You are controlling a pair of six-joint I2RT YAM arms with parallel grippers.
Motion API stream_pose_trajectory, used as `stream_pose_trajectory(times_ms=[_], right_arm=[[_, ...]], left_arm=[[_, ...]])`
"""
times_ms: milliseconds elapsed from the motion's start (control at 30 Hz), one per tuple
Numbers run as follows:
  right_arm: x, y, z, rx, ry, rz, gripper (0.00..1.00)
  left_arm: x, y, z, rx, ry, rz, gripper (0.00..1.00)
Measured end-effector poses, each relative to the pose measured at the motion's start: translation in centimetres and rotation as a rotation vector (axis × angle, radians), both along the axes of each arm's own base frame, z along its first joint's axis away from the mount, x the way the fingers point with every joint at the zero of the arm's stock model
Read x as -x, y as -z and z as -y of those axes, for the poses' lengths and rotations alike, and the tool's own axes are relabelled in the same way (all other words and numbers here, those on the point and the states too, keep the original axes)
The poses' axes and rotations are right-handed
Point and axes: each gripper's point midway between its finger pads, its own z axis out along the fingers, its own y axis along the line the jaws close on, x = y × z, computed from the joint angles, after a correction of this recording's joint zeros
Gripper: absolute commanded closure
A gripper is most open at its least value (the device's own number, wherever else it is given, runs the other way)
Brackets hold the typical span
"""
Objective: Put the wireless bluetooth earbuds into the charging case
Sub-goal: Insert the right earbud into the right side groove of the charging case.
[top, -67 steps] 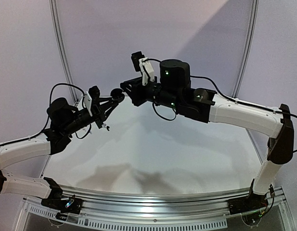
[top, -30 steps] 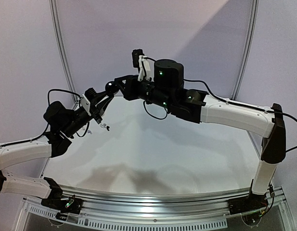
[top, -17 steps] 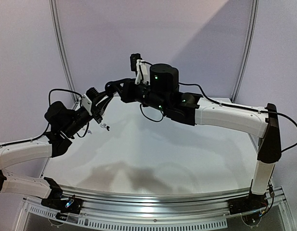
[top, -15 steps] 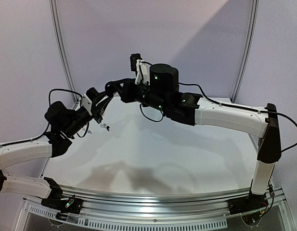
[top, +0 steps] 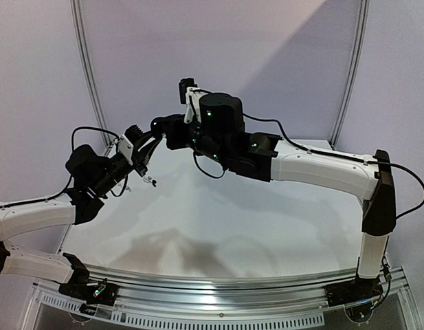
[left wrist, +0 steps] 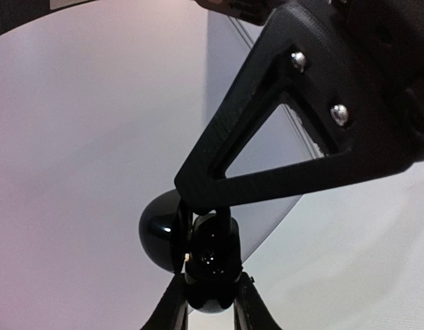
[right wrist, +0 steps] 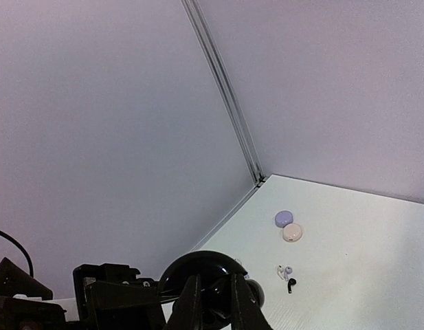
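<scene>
Both arms are raised above the far left part of the counter (top: pixel 232 220), meeting at one black case (right wrist: pixel 198 265) held in the air. The right fingers (right wrist: pixel 191 306) stand close together, clamped on the round glossy case from below in the right wrist view. The left fingers (left wrist: pixel 172 309) are likewise nearly together and pinch a glossy black part of the case from the other side. In the left wrist view a right finger crosses just above that pinch, with the domed half of the case bulging out to its left. Whether the case is hinged open cannot be told

The buds lie on the counter, well below the held case. A white bud (right wrist: pixel 283 272) and a black bud (right wrist: pixel 290 284) sit just beside each other, apart from both sets of fingers. Farther back toward the corner lie a lavender puck (right wrist: pixel 284 218) and a pale puck (right wrist: pixel 292 232), touching or nearly so. No bud can be seen in the black case
</scene>
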Motion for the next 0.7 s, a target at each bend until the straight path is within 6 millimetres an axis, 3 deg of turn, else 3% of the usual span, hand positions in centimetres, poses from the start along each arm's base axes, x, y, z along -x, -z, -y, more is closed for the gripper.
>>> stream_pose_trajectory(times_ms=[500,700], right_arm=[[-0.6,0.8,-0.8,0.025,0.095,-0.007,1.0],[-0.8,1.2,-0.9,0.015,0.108,-0.023,0.94]], left_arm=[[-0.6,0.5,-0.3,0.008,-0.03,-0.032,1.0],[-0.7,0.7,-0.4,0.017,-0.037,-0.05,1.0]])
